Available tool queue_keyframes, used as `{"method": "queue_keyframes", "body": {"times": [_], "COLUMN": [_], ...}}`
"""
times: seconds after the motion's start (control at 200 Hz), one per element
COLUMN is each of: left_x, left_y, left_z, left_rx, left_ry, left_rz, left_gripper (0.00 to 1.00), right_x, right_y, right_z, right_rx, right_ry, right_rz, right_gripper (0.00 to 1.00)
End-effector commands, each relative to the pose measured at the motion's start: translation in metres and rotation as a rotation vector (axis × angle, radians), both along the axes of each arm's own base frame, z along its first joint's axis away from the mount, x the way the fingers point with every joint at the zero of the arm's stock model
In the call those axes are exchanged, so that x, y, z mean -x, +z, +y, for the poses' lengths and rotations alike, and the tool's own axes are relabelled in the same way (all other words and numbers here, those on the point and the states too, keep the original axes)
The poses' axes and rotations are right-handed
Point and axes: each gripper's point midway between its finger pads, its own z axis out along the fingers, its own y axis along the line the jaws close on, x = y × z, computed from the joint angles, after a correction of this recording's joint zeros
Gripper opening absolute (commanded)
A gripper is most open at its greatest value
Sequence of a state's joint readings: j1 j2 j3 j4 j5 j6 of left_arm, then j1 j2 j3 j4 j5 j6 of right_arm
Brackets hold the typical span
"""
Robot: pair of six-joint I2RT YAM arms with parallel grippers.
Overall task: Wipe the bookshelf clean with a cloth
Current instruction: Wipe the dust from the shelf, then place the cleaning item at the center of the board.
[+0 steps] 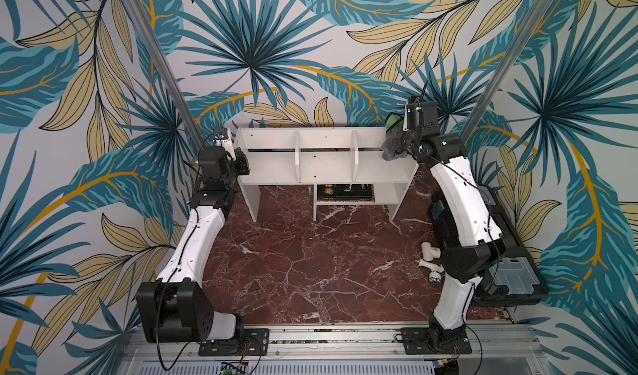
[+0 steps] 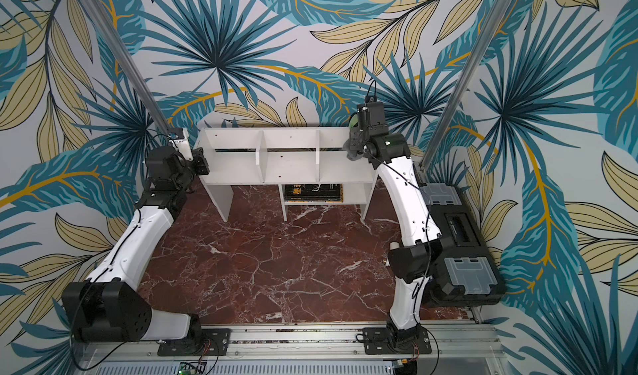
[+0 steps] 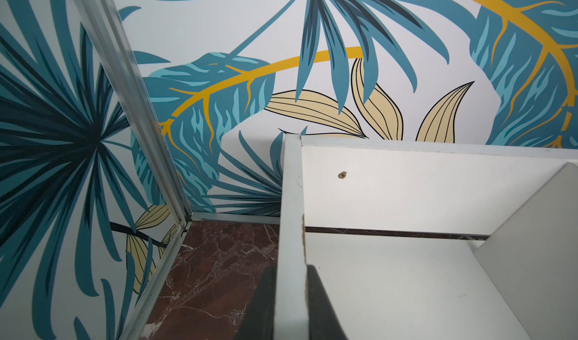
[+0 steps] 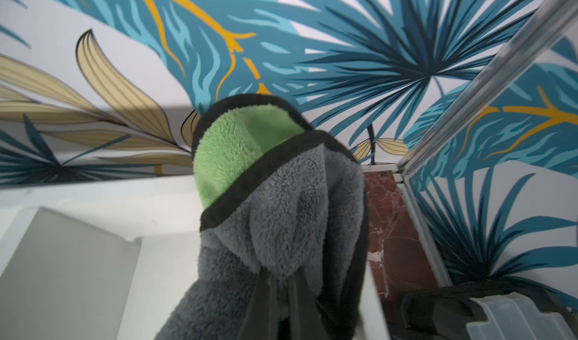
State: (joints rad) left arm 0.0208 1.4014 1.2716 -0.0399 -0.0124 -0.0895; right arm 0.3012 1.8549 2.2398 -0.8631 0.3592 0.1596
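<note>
With the left claw (image 3: 291, 274) clamped on the left end of the bookshelf (image 1: 272, 169), I quickly move the cloth (image 4: 275, 216), pinched in the right claw (image 4: 283, 294), bunched up near the right end.

The left arm (image 1: 193, 245) and right arm (image 1: 462, 197) share glossy white, gently curved link shells dotted with small dark screws, joined by matte black angular housings. A thin black cable (image 1: 188, 233) runs along each shell. The left shoulder housing (image 1: 179, 307) carries a cluster of round holes. Black base plates (image 1: 259, 338) are bolted down. The left gripper (image 3: 289, 271) and right gripper (image 4: 280, 280) have flat, dark, tapering fingers.
</note>
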Motion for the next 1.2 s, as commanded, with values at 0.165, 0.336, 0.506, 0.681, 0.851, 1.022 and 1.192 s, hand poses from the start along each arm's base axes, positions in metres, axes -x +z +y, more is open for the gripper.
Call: {"method": "queue_keyframes", "body": {"times": [0.165, 0.336, 0.506, 0.681, 0.851, 1.022, 1.192], "left_x": [0.02, 0.045, 0.09, 0.136, 0.144, 0.123, 0.094], "left_y": [0.013, 0.032, 0.025, -0.039, -0.128, -0.155, -0.167], "left_z": [-0.01, -0.001, 0.002, -0.002, 0.007, 0.031, 0.053], "left_rx": [0.148, 0.167, 0.151, 0.147, 0.196, 0.093, -0.144], "left_ry": [-0.003, 0.061, 0.082, 0.078, 0.182, 0.308, 0.367], "left_rz": [-0.014, -0.026, 0.004, 0.12, 0.288, 0.303, 0.3], "left_gripper": [0.29, 0.96, 1.0, 1.0, 1.0, 1.0, 1.0], "right_x": [0.137, 0.191, 0.214, 0.196, 0.187, 0.169, 0.162], "right_y": [0.044, -0.024, -0.141, -0.231, -0.275, -0.234, -0.177], "right_z": [0.063, 0.109, 0.186, 0.212, 0.213, 0.123, -0.014], "right_rx": [0.003, -0.158, -0.302, -0.333, -0.265, -0.181, 0.155], "right_ry": [0.199, 0.365, 0.524, 0.48, 0.435, 0.163, -0.353], "right_rz": [-0.158, -0.048, 0.194, 0.28, 0.339, 0.175, -0.145], "right_gripper": [0.0, 0.0, 0.0, 0.0, 0.98, 1.0, 0.99]}}
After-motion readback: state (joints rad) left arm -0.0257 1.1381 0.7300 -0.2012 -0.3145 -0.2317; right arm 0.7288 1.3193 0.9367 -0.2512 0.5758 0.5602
